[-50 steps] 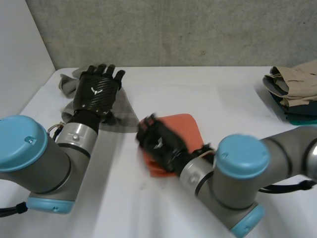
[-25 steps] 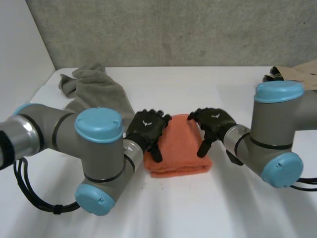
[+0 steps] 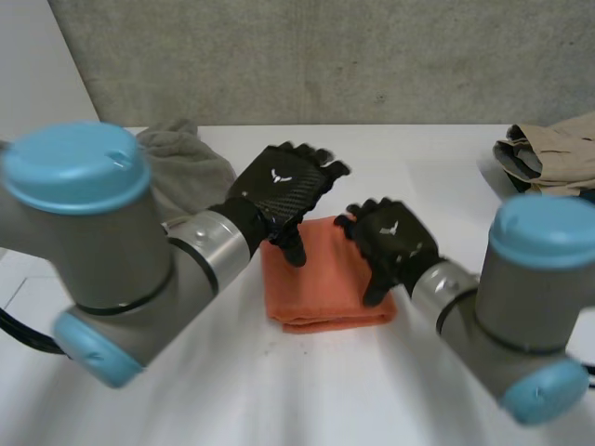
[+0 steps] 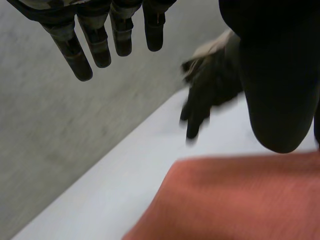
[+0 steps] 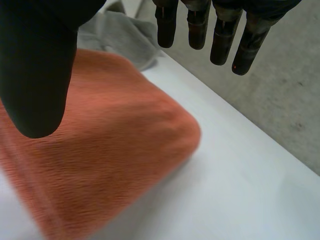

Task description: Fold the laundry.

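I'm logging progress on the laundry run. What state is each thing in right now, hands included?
orange towel: folded, lying flat on the table.
grey cloth: crumpled, not folded, at the table's far left.
tan garment: folded, at the table's far right.
left hand: open, holding nothing, over the towel's far left corner.
right hand: open, holding nothing, over the towel's right side.

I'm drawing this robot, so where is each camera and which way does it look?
Head view: between and behind the arms, looking down at the table; shows both arms, left hand, right hand.
Left wrist view: on that wrist, looking along the palm; own fingers show.
Right wrist view: likewise; own fingers and thumb show.
All three share the orange towel.
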Tool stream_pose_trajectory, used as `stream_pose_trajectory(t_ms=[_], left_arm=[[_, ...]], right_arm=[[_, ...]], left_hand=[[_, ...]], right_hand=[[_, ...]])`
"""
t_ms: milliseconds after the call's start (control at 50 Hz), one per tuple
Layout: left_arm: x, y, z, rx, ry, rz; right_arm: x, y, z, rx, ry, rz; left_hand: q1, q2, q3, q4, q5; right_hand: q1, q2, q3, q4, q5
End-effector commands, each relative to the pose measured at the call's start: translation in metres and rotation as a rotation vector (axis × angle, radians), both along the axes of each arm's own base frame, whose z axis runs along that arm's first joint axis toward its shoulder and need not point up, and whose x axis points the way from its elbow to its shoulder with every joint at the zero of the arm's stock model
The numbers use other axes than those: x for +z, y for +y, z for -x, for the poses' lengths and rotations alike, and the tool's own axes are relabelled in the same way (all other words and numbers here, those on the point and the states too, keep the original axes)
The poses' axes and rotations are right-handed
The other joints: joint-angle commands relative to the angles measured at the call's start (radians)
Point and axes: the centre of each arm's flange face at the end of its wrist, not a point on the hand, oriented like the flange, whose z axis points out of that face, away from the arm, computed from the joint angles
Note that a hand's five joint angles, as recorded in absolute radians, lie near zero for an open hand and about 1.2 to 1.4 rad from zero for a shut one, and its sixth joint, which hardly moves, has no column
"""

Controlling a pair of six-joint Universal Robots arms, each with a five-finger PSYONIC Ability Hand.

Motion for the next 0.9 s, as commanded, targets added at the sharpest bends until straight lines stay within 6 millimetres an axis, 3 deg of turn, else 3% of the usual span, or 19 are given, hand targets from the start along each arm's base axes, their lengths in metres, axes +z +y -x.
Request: stream_pose_trajectory(t_ms=[20, 140, 220, 380, 520, 700, 800, 820, 840, 900], left_arm=[[0.025, 0.015, -0.010, -0.209, 0.052, -0.022], [0.028, 0.012, -0.014, -0.202, 0.059, -0.031], [0.027, 0.012, -0.014, -0.203, 0.058, -0.035], [0.022, 0.014, -0.014, -0.206, 0.051, -0.049], [0.022, 0.014, -0.014, -0.206, 0.053, -0.046], [0.021, 0.014, -0.015, -0.204, 0.051, -0.049], [0.021, 0.014, -0.015, -0.204, 0.051, -0.049], [0.021, 0.014, -0.015, -0.204, 0.051, -0.049], [0.021, 0.015, -0.015, -0.204, 0.051, -0.050], [0.020, 0.015, -0.016, -0.204, 0.050, -0.052]], right_arm=[[-0.035, 0.033, -0.002, 0.071, 0.055, 0.026], [-0.063, 0.025, -0.009, 0.077, 0.095, 0.011], [-0.070, 0.018, -0.016, 0.090, 0.115, 0.049], [-0.072, -0.001, -0.029, 0.098, 0.117, 0.117], [-0.067, -0.016, -0.039, 0.090, 0.086, 0.143], [-0.065, -0.027, -0.046, 0.091, 0.070, 0.164], [-0.071, -0.035, -0.051, 0.089, 0.068, 0.168], [-0.071, -0.036, -0.052, 0.088, 0.065, 0.169], [-0.068, -0.037, -0.053, 0.087, 0.058, 0.175], [-0.063, -0.037, -0.054, 0.086, 0.045, 0.182]], left_hand=[[0.022, 0.016, 0.010, 0.015, -0.003], [0.019, 0.013, 0.007, 0.012, -0.005], [0.019, 0.013, 0.007, 0.012, -0.005], [0.016, 0.010, 0.004, 0.009, -0.008], [0.013, 0.008, 0.001, 0.006, -0.011], [0.010, 0.005, -0.002, 0.003, -0.014], [0.010, 0.005, -0.002, 0.003, -0.014], [0.010, 0.005, -0.002, 0.003, -0.014], [0.010, 0.005, -0.002, 0.003, -0.014], [0.010, 0.005, -0.002, 0.003, -0.014]], right_hand=[[-0.012, -0.042, -0.038, -0.058, -0.056], [-0.012, -0.042, -0.038, -0.058, -0.056], [-0.012, -0.042, -0.038, -0.058, -0.056], [-0.012, -0.042, -0.038, -0.058, -0.056], [0.277, 0.247, 0.250, 0.231, 0.233], [0.368, 0.338, 0.342, 0.322, 0.324], [0.740, 0.710, 0.714, 0.694, 0.696], [0.866, 0.836, 0.840, 0.820, 0.822], [1.147, 1.117, 1.120, 1.101, 1.102], [1.210, 1.180, 1.183, 1.164, 1.166]])
